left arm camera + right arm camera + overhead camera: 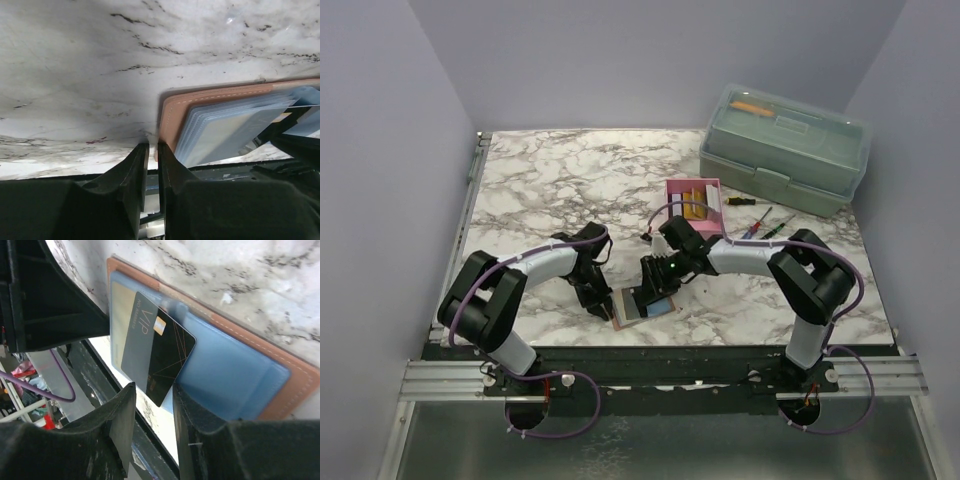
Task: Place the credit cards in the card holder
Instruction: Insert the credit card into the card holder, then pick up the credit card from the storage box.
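**Top view:** The holder point(632, 312) lies open and flat at the near edge of the marble desk point(570, 180). It sits between the left gripper point(602, 303) and the right gripper point(657, 293), which hide much of it. Its long axis runs left to right, with the right end slightly farther back. Yellow-orange cards point(698, 203) lie in a pink tray point(692, 183) well behind, too small to count.

**Left wrist:** The jaws stand almost pressed together, with only a thin slit between them, and their tips are at the holder's rounded corner. I cannot tell whether they pinch its edge. The holder's rim is brown and leather-like, with pale stitching around a stack of clear bluish sleeves. The frame and the black right gripper cut off its right part.

**Right wrist:** The jaws are spread. A dark, glossy VIP card point(155, 355) with a gold chip and fine gold lines lies slanted. Its upper end is under a clear sleeve, and its lower corner is in the gap between the jaws. The left gripper's black body blocks the upper left.
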Tool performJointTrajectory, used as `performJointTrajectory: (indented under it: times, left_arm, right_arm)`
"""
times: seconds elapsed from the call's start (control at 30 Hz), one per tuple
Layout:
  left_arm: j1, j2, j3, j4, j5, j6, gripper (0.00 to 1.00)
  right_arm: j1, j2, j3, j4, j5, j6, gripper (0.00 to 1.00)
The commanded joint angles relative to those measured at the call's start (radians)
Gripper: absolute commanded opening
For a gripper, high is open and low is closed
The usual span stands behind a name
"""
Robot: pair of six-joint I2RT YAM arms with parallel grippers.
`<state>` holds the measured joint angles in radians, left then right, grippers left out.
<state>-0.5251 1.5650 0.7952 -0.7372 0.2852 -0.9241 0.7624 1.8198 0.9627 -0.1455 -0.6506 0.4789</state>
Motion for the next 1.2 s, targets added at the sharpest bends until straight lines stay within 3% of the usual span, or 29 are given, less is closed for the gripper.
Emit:
performJointTrajectory:
  times: [0.0, 0.33, 0.5, 0.7, 0.8, 1.0, 1.17]
  left_arm:
    - [-0.004, 0.053, -0.041, 0.095, 0.002, -0.017, 0.20]
    - [-0.004, 0.043, -0.033, 0.107, 0.001, 0.000, 0.20]
    - [-0.004, 0.026, -0.024, 0.104, -0.026, 0.005, 0.20]
    - [-0.004, -0.036, -0.030, 0.074, -0.038, 0.017, 0.44]
    - [-0.001, -0.065, -0.025, 0.041, -0.048, 0.041, 0.48]
    - [0.000, -0.080, 0.019, 0.004, -0.008, 0.118, 0.50]
    - [-0.001, -0.091, 0.104, 0.003, 0.046, 0.201, 0.63]
  right_arm:
    - [0.045, 0.029, 0.046, 0.041, 0.034, 0.073, 0.38]
    - [0.097, 0.089, 0.133, 0.043, 0.040, 0.078, 0.36]
    - [0.100, 0.063, 0.153, 0.021, 0.020, 0.085, 0.43]
    - [0.097, -0.012, 0.351, -0.454, 0.409, 0.077, 0.54]
    - [0.085, -0.034, 0.487, -0.665, 0.654, 0.074, 0.63]
    - [-0.032, 0.035, 0.748, -0.875, 1.018, 0.051, 0.69]
    - [-0.201, 0.159, 0.909, -0.925, 1.165, 0.016, 0.69]
